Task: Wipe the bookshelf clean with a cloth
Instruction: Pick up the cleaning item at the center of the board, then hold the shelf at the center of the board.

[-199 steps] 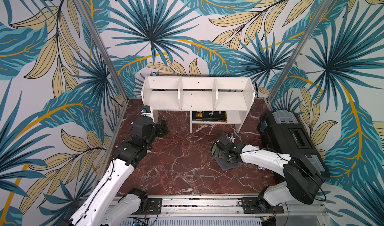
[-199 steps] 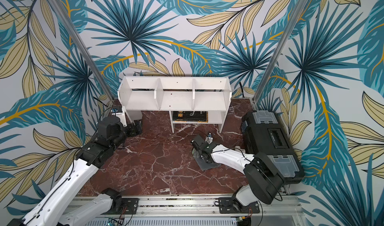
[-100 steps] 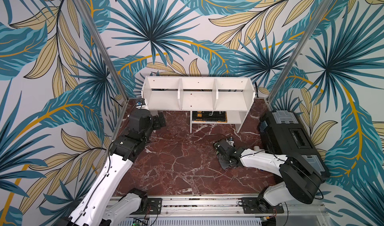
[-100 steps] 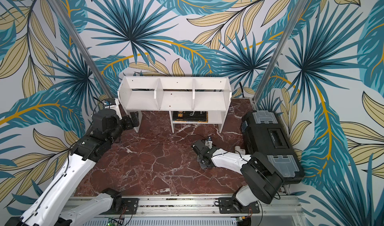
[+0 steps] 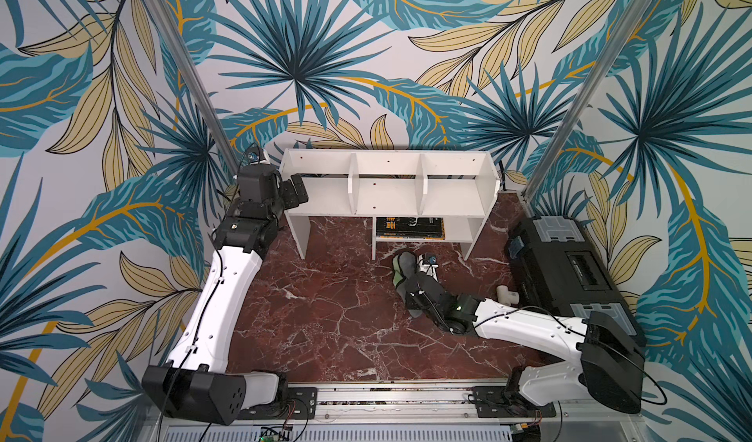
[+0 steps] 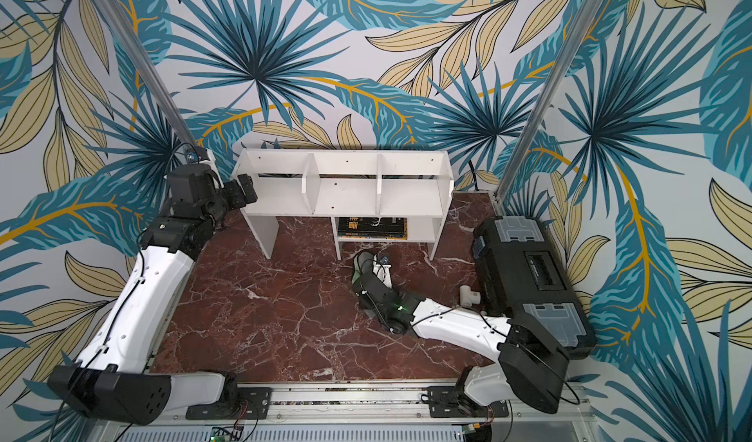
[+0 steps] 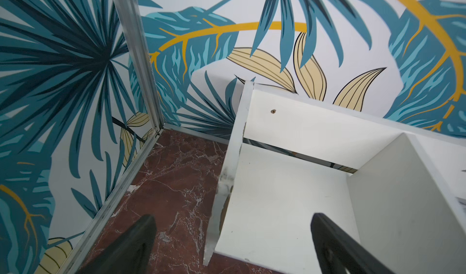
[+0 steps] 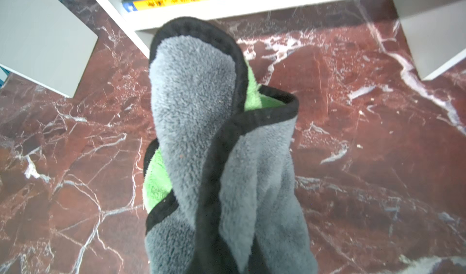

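The white bookshelf (image 5: 388, 183) (image 6: 346, 183) stands against the back wall. The grey cloth (image 5: 403, 269) (image 6: 360, 265) with black edging and a lime-green side hangs bunched from my right gripper (image 5: 407, 287), above the floor just in front of the lower cubby. In the right wrist view the cloth (image 8: 196, 108) fills the middle and hides the jaws, which are shut on it. My left gripper (image 5: 299, 192) (image 7: 233, 218) is open beside the shelf's left end panel (image 7: 227, 174), one finger on each side of it, touching nothing.
A black toolbox (image 5: 565, 269) lies along the right wall, with a small white pipe fitting (image 5: 506, 295) on the floor beside it. Books (image 5: 409, 227) lie flat in the lower cubby. Aluminium posts (image 5: 183, 70) stand at the back corners. The floor is red marble (image 5: 325, 318).
My right gripper shut on the cloth, which lay flat on the floor, and carried it bunched up toward the shelf. My left gripper rose to the shelf's left end.
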Controlling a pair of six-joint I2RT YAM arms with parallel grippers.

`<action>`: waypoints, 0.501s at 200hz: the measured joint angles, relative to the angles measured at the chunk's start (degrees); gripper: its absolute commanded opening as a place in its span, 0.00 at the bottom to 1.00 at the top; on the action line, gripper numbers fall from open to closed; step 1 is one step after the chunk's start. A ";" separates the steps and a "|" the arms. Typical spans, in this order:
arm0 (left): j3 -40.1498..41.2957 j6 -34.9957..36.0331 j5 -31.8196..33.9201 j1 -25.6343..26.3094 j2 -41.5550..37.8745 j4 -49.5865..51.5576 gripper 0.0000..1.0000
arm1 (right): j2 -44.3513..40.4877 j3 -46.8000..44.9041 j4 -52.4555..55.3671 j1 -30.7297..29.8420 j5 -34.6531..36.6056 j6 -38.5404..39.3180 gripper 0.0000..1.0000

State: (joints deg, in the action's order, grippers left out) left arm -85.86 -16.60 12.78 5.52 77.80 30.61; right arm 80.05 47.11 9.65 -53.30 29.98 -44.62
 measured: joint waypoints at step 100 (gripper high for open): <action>1.70 1.38 -2.73 -0.74 7.65 -5.66 0.50 | 12.35 19.91 -5.20 -0.07 -0.98 10.49 0.00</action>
State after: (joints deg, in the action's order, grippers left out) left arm -84.16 -15.22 10.04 4.78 85.45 24.95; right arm 92.40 67.02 4.45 -53.36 28.99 -34.13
